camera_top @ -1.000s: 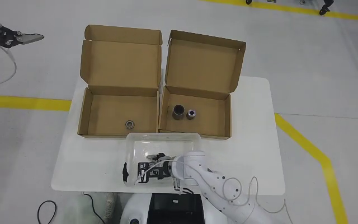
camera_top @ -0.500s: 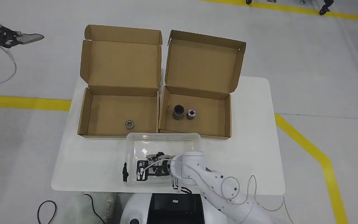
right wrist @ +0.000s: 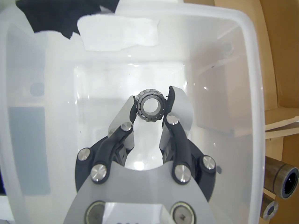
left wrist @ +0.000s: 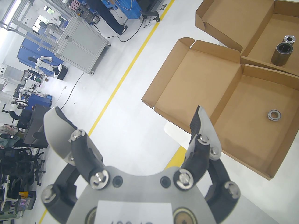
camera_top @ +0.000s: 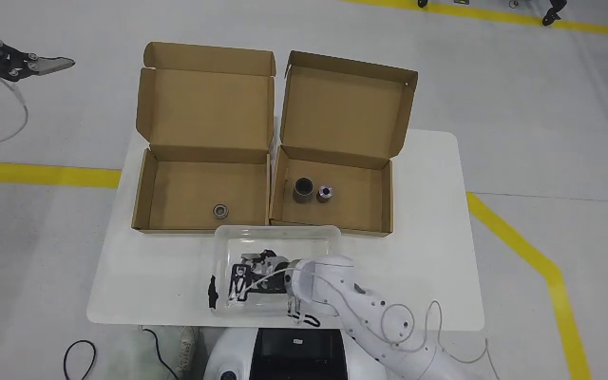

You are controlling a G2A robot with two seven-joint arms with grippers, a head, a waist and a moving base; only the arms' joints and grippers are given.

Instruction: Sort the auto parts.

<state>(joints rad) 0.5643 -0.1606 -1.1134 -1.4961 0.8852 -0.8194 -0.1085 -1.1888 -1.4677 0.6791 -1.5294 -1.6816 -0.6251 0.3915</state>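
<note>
Right wrist view | right claw (right wrist: 150,104) grips bearing (right wrist: 151,115) inside tub (right wrist: 250,54) | left claw (left wrist: 128,113) open

Pale floor (camera_top: 532,85), yellow lines (camera_top: 57,175).

White table (camera_top: 432,190) on pale floor; yellow floor line (camera_top: 57,175) passes beside it; farther off, aluminium-framed enclosure (left wrist: 77,41), blue cabinets (left wrist: 130,5), black office chairs (left wrist: 23,162).
</note>
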